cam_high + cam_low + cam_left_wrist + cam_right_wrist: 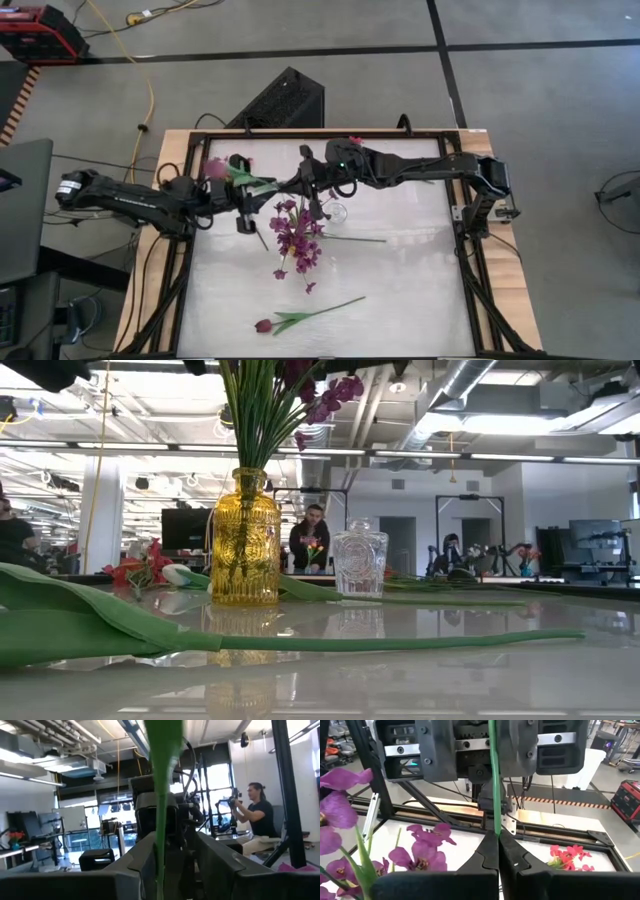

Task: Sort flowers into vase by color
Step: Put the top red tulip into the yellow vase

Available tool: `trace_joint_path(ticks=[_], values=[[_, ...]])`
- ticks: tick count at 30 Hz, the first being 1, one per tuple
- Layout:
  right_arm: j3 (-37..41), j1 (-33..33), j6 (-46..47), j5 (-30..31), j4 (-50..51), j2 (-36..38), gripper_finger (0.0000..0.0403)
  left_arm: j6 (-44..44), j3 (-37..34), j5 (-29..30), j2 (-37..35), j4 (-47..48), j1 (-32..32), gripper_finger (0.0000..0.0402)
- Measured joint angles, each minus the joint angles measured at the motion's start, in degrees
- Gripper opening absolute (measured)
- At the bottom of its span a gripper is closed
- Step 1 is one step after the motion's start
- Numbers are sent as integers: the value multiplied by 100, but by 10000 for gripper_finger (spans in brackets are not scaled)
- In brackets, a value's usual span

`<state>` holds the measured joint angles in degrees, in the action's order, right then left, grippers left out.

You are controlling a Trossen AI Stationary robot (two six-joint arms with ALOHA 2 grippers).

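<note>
A flower with a pink bloom and a green stem hangs in the air over the table's far part, between my two grippers. My right gripper is shut on the stem. My left gripper faces it, open, and the stem runs between its fingers. Purple flowers stand in the yellow vase. Beside it stands a clear glass vase. A dark-red bud lies on its long stem near the front edge. My right gripper pinches the thin green stem between its two fingers, at their free ends, on the part away from the bloom. The fingers come about level from the table's right. The stem leads on from the fingertips toward my left gripper, and the flower is lifted clear of the table.
Red flowers lie at the table's far edge, and a white bud lies behind the yellow vase. A loose green stem lies right of the vases. The black frame rims the table. People sit in the room beyond.
</note>
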<state>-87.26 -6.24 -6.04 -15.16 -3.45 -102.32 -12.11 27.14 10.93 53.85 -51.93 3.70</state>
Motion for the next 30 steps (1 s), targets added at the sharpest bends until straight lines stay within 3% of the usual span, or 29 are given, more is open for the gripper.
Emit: trace_joint_path(ticks=[12, 15, 23, 30], values=[[0, 4, -5, 0, -21, 0, 20, 85, 0, 90, -180, 156, 0, 48], [0, 17, -1, 0, -85, 0, 45, 87, 0, 130, -180, 152, 0, 10], [-65, 20, -161, -8, 95, 80, 128, 79, 0, 131, -242, 211, 4, 1], [-190, 61, -842, -144, 1410, 1079, 188, -108, 7, 195, -1309, 802, 112, 0]])
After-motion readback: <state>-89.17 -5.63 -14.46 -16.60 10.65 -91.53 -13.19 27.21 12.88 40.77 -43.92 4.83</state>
